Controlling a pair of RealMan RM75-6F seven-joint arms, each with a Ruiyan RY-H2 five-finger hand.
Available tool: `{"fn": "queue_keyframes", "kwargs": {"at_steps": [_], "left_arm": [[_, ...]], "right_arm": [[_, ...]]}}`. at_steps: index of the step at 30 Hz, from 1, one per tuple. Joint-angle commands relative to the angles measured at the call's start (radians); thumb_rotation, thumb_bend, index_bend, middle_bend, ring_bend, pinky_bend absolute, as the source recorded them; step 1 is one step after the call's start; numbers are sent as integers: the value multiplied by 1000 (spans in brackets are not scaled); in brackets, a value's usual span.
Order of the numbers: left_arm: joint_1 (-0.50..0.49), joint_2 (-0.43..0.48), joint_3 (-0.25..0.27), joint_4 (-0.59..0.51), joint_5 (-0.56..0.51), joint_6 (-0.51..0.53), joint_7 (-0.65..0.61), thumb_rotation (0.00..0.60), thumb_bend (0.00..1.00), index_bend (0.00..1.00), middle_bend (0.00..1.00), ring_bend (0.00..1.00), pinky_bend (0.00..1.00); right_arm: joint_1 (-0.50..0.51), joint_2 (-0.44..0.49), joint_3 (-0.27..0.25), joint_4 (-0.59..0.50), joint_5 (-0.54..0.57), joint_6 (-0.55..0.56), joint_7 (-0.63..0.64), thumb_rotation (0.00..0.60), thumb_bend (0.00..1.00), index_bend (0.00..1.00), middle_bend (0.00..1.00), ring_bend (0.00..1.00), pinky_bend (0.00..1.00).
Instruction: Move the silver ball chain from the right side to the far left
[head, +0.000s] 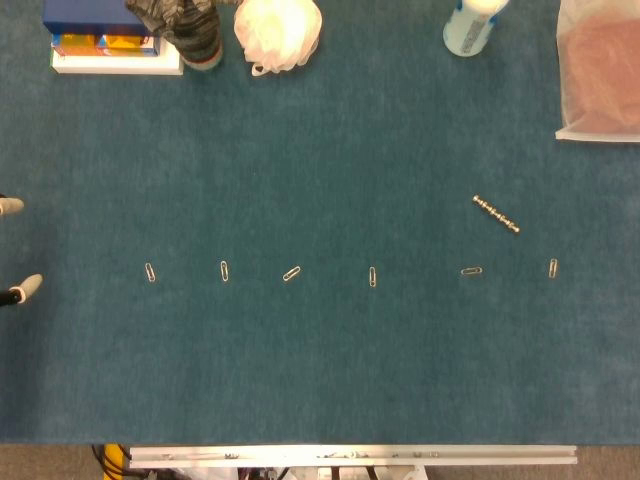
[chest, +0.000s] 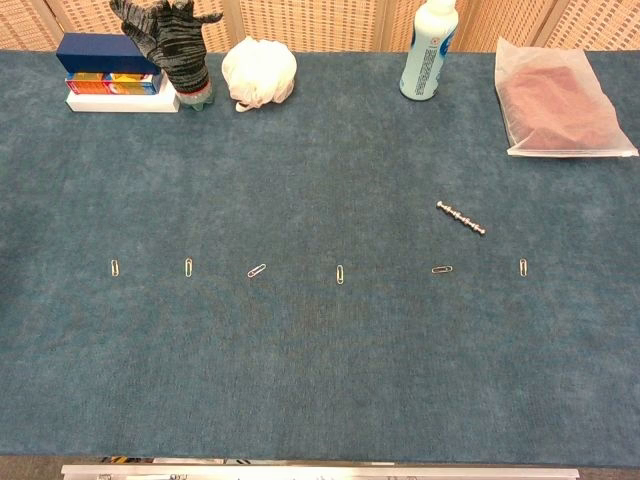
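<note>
The silver ball chain (head: 496, 213) (chest: 461, 218) lies stretched out at a slant on the blue table cloth, right of centre, just above the row of paper clips. Nothing touches it. Of my left hand (head: 22, 290) only two pale fingertips show, at the far left edge of the head view. They are spread apart with nothing between them, far from the chain. The chest view does not show this hand. My right hand appears in neither view.
Several paper clips (head: 372, 277) lie in a row across the middle. At the back stand a stack of boxes (head: 110, 45), a grey glove (head: 190, 30), a white puff (head: 278, 32), a bottle (head: 468, 28) and a plastic bag (head: 600, 75).
</note>
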Motion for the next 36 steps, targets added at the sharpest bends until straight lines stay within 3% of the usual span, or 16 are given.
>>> {"fn": "queue_keyframes", "kwargs": {"at_steps": [1,10,24,36], "left_arm": [[-5,3,-4,-7,-6,-6,7,600,24,272,253,282,323],[-5,-6,-3,-5,-16,-9,15,600,24,272,253,282,322],[6,-7,23,20,-2,-14,5,600,24,272,259,283,323],[12,-7,32,48,6,-16,-30,600,24,274,260,283,322]], "right_arm": [[-5,-8,1,19,9,3,10,600,11,238,228,136,191],[8,-9,16,36,24,-9,8,600,10,238,230,136,213],[112,-119,54,117,50,-114,-65,600,7,238,215,120,219],[216,-192,62,110,63,-228,-143,600,5,238,181,79,194]]}}
